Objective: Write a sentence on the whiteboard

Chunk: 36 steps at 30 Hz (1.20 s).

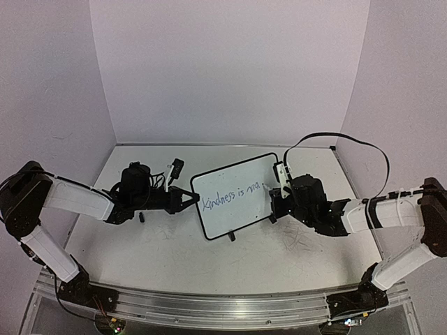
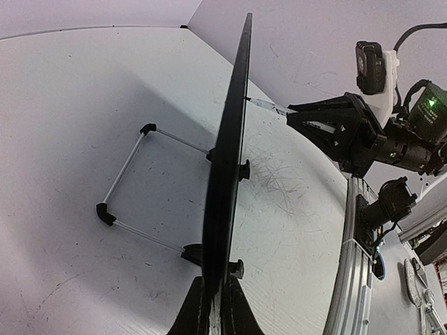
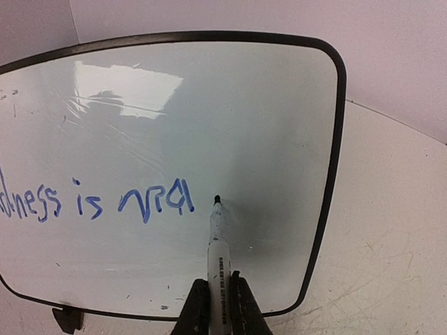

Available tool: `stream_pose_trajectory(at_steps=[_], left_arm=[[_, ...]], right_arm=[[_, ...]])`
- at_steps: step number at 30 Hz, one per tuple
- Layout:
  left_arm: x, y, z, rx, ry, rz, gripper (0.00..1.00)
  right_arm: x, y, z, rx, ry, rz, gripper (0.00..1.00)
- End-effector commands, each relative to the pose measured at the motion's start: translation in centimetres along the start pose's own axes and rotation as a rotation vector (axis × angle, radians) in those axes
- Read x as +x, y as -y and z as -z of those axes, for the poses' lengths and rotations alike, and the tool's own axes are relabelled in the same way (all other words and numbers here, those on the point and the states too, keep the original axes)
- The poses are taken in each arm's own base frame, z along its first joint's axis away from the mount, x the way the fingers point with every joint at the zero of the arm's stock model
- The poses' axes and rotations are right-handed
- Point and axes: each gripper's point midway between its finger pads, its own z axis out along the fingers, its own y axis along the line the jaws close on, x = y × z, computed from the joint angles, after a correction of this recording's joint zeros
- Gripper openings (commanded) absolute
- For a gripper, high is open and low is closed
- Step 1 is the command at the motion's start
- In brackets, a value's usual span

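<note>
Step in hand: the sentence (image 3: 98, 202) on the whiteboard (image 1: 237, 213) reads as far as "is mag"; the closing letters likely come next.
Doing it well: press the marker (image 3: 216, 241) tip lightly, follow the slanted line, and leave room before the right frame.
Right claw (image 3: 217, 307): clamped on the marker barrel, tip at the white surface just right of the last letter.
Left claw (image 2: 215, 307): pinched on the whiteboard's left edge, steadying it.
Whiteboard position: upright on its feet, mid-desk (image 1: 300, 244), between the arms.

From my station I see a scuffed white tabletop (image 1: 174, 258) boxed in by a plain pale back wall (image 1: 230, 70), left wall (image 1: 49, 84) and right wall (image 1: 408, 77), evenly lit with a faint lilac cast, and an aluminium rail (image 1: 223, 307) along its near edge.
</note>
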Motion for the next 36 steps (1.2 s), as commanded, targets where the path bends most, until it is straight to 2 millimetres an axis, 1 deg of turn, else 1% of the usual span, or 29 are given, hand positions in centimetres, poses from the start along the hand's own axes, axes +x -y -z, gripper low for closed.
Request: stream_pose_trajectory(at_steps=[1, 9, 12, 25, 31, 36], left_arm=[[0.0, -0.3, -0.1, -0.02, -0.021, -0.013, 0.0], [0.2, -0.4, -0.1, -0.021, -0.024, -0.011, 0.0], [0.2, -0.4, -0.2, -0.022, -0.025, -0.01, 0.0], [0.2, -0.5, -0.2, -0.023, -0.026, -0.012, 0.0], [0.3, -0.5, -0.1, -0.024, -0.027, -0.012, 0.0], [0.4, -0.5, -0.2, -0.024, -0.028, -0.012, 0.0]], right_arm=[[-2.6, 0.0, -0.4, 0.011, 0.068, -0.03, 0.0], [-3.7, -0.2, -0.2, -0.001, 0.1, -0.032, 0.0], [-3.8, -0.3, -0.1, -0.01, 0.104, -0.03, 0.0], [-1.1, -1.3, -0.1, -0.06, 0.031, -0.009, 0.0], [0.2, -1.1, 0.0, -0.057, 0.0, -0.009, 0.0], [0.7, -0.9, 0.1, -0.048, -0.015, -0.011, 0.0]])
